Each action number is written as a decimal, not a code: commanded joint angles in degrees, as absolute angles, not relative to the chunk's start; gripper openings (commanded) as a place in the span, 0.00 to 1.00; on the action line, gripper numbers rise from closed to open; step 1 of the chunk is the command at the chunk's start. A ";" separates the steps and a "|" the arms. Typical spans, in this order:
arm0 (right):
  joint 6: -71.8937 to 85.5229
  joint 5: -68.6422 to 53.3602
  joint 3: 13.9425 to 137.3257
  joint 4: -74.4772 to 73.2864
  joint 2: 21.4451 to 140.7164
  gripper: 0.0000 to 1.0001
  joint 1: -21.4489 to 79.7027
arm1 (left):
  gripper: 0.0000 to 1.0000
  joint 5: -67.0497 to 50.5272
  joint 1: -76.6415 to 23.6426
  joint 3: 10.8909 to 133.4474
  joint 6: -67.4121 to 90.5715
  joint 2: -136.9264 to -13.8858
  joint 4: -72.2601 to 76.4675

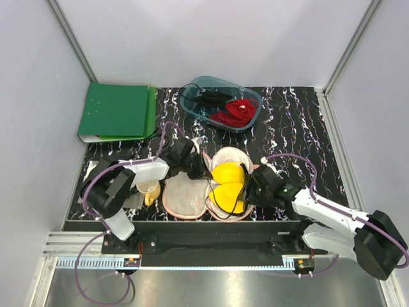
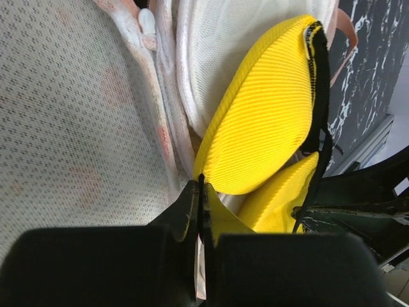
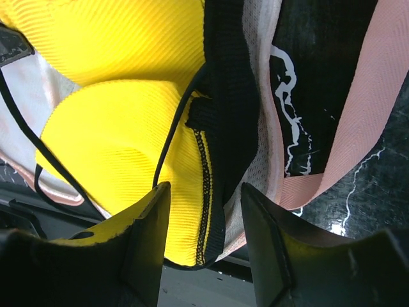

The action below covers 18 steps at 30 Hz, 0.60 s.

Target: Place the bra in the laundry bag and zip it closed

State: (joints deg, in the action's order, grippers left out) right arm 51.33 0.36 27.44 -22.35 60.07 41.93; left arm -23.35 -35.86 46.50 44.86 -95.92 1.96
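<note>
The laundry bag point(image 1: 185, 195) lies open on the table, its two round halves side by side. The yellow bra point(image 1: 229, 182) sits in the right half, cups stacked and black straps trailing. My left gripper point(image 1: 203, 171) is at the seam between the halves. In the left wrist view, the left gripper point(image 2: 200, 185) is shut with the tip of a bra cup between its fingers. My right gripper point(image 1: 251, 190) is open at the bag's right edge. Up close, that gripper point(image 3: 204, 188) straddles the bra's point(image 3: 108, 128) black-trimmed edge and the bag's mesh rim point(image 3: 259, 128).
A blue-grey tub point(image 1: 192, 107) at the back holds a red garment point(image 1: 239, 110) and a black garment point(image 1: 208, 99). A green binder point(image 1: 115, 112) lies at the back left. A small pale yellow cup point(image 1: 148, 190) stands left of the bag. The table's front edge runs just below the bag.
</note>
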 commanded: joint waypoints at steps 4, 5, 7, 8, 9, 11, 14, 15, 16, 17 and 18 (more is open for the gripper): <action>50.80 0.61 29.00 -19.95 58.45 0.56 41.57 | 0.00 -23.91 -35.77 49.92 42.01 -90.44 5.45; 50.71 0.70 29.26 -19.95 58.88 0.55 41.57 | 0.00 -23.38 -35.77 49.83 42.01 -90.18 6.23; 50.36 0.44 29.62 -19.69 59.50 0.56 41.57 | 0.00 -23.20 -35.77 49.83 42.36 -89.56 7.11; 50.27 0.18 30.14 -19.69 60.02 0.55 41.49 | 0.00 -23.29 -35.77 49.83 42.36 -89.39 8.16; 50.19 0.26 30.32 -19.69 60.12 0.55 41.48 | 0.00 -23.20 -35.77 50.18 42.36 -89.30 8.43; 50.62 0.87 30.41 -19.69 59.68 0.56 41.49 | 0.00 -21.81 -35.68 50.54 42.28 -89.30 8.70; 50.98 1.23 30.41 -19.60 59.24 0.55 41.22 | 0.00 -18.91 -35.07 50.10 41.75 -89.65 9.14; 51.06 1.32 30.32 -19.69 59.24 0.56 41.05 | 0.00 -18.55 -34.46 50.27 41.57 -90.00 9.05; 51.15 1.41 30.32 -19.69 59.33 0.56 40.96 | 0.00 -18.54 -34.19 50.19 41.57 -91.13 9.05; 51.15 1.23 30.32 -19.69 59.24 0.55 40.87 | 0.00 -18.46 -33.49 50.10 41.75 -91.58 9.31; 51.15 1.23 30.32 -19.69 59.33 0.56 40.87 | 0.00 -18.46 -33.14 49.66 42.36 -92.10 10.01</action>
